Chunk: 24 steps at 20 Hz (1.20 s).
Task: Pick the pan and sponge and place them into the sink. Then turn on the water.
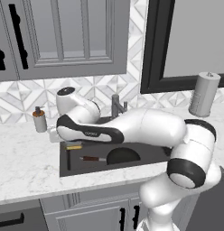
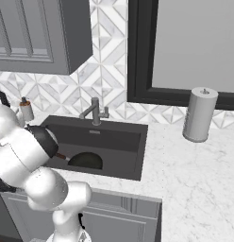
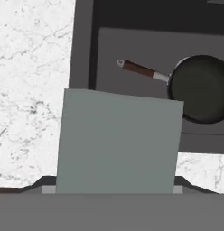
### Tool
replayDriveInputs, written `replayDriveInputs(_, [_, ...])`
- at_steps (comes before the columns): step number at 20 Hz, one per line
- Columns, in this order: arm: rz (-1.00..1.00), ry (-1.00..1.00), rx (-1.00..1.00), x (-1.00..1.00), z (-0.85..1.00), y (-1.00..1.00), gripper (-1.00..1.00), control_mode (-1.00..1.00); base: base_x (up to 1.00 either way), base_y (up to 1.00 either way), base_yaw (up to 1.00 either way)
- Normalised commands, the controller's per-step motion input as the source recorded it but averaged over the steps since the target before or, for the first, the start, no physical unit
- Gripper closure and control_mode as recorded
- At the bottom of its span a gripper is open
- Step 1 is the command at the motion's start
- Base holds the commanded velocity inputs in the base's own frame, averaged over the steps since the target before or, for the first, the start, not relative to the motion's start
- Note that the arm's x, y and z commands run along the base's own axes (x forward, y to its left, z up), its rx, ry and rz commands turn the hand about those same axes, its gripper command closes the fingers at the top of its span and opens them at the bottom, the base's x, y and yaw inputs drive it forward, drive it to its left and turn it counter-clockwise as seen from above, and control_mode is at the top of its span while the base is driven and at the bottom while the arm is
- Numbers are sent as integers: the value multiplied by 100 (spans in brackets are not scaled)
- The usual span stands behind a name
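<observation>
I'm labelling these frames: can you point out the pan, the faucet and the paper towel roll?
pan [image 3: 200,88], hand view, middle of its black bowl
faucet [image 2: 95,111], right base view, its upright stem
paper towel roll [image 1: 204,95], left base view, its side

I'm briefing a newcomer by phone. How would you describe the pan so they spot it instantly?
Find the dark grey sink set in the marble counter, below the faucet. On its floor lies the pan: round and black, with a thin reddish-brown handle, far wider than the yellow-and-green sponge nearby.

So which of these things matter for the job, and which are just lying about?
Job: pan, sponge, sink, faucet.
Lying about: paper towel roll, small bottle on the counter.
</observation>
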Motion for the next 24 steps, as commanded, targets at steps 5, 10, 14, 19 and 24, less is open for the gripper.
replayDriveInputs(5, [0, 3, -5, 0, 84, -100, 100, -100, 0, 0, 0])
replayDriveInputs(10, [0, 5, -12, 0, 40, -100, 100, -100, 0, 0, 0])
replayDriveInputs(14, [0, 0, -8, 0, 8, -100, 100, -100, 0, 0, 0])
replayDriveInputs(19, [0, 0, -1, 0, 10, -100, 100, -100, 0, 0, 0])
replayDriveInputs(24, [0, 5, 12, 3, 25, -100, 100, -100, 0, 0, 0])
